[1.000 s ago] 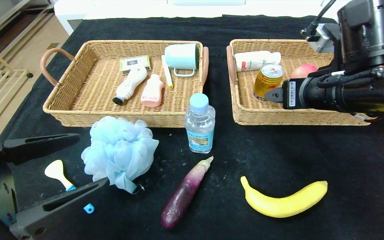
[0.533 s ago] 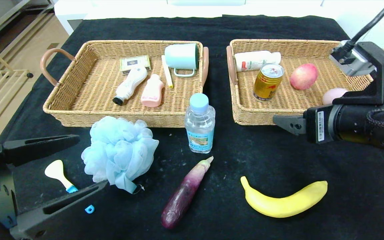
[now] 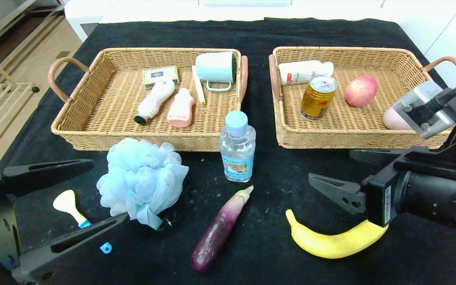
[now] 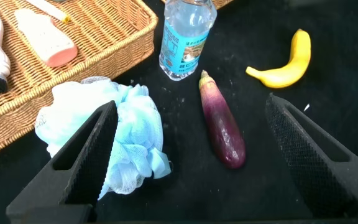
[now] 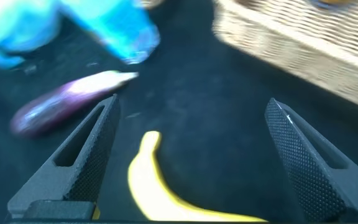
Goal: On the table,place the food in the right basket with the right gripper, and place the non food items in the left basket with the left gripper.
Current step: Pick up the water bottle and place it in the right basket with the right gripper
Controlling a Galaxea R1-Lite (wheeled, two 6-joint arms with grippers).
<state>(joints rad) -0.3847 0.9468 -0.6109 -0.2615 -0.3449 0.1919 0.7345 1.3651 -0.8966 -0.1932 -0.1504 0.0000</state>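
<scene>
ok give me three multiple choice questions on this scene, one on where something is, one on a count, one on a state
1. Where does the banana lie?
A. in the right basket
B. on the table, under the right tool
C. in the left basket

2. How many items lie in the left basket?
A. three
B. five
C. seven

3. How does the gold drink can stand?
A. upright in the right basket
B. on its side on the table
C. held in the left tool

Answers:
1. B: the head view shows the banana on the black table, with the open right tool just above it.
2. B: a small box, a white bottle, a pink bottle, a pale stick and a mint cup lie there.
3. A: its top faces up inside the right basket, near the peach.
</scene>
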